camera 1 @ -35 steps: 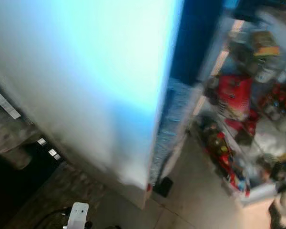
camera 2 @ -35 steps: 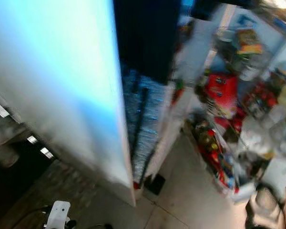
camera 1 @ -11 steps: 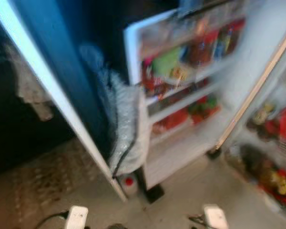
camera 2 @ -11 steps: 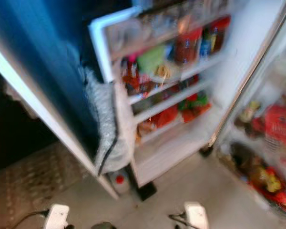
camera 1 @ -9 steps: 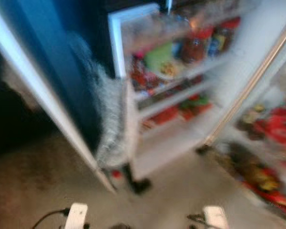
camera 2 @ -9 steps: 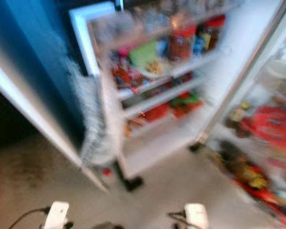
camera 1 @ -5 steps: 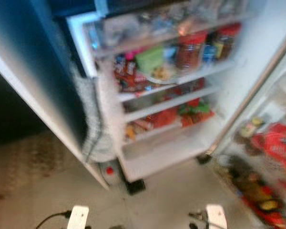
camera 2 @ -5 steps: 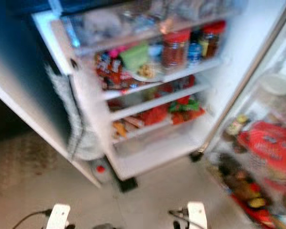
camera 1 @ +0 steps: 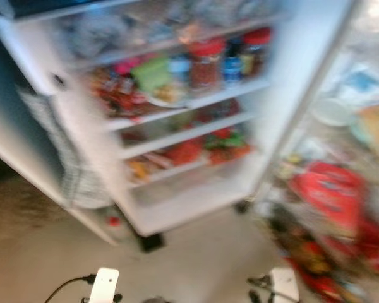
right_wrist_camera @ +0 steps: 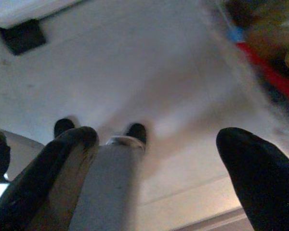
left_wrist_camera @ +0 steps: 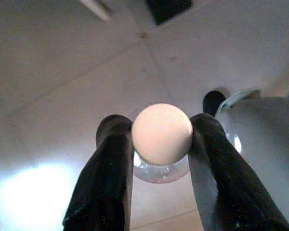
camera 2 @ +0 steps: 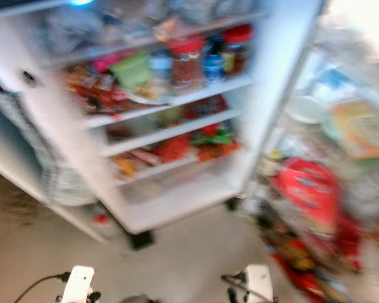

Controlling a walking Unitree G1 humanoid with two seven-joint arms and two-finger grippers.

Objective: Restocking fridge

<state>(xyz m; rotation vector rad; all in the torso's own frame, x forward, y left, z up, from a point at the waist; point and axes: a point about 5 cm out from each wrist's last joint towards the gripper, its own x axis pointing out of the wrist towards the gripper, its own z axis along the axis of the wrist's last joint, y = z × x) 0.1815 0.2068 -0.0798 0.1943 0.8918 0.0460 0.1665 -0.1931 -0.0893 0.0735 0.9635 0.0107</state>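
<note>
Left gripper (left_wrist_camera: 161,137) clamps a white-capped bottle (left_wrist_camera: 162,127) at frame centre; right gripper (right_wrist_camera: 154,149) gapes empty. Approach the fridge (camera 1: 177,126) shelves squarely (views are blurred), keeping the bottle upright.

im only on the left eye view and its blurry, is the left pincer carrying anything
Observer: Yes. The left pincer is shut on a clear bottle with a pale round cap, held over the floor.
Operator: and the right one
Observer: The right pincer is open, with the tiled floor between its fingers.
Operator: anything close to it
Observer: Red packaging lies blurred at the floor's edge beyond it.
</note>
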